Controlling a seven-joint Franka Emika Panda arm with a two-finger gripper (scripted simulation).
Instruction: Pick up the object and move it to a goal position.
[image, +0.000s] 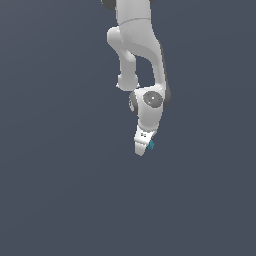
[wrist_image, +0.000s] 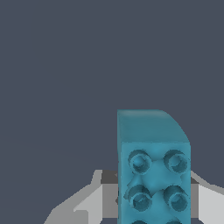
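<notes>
The object (wrist_image: 153, 170) is a teal-blue block with round studs, filling much of the wrist view between the two grey-white fingers (wrist_image: 94, 199). In the exterior view only a small teal sliver of the object (image: 151, 145) shows beside the white fingers. My gripper (image: 144, 148) points downward below the white arm and is shut on the object, which is held off the surface as far as I can tell.
A plain dark grey-blue surface (image: 60, 190) fills both views. The white arm (image: 137, 45) comes down from the top middle of the exterior view. No other objects or marker show.
</notes>
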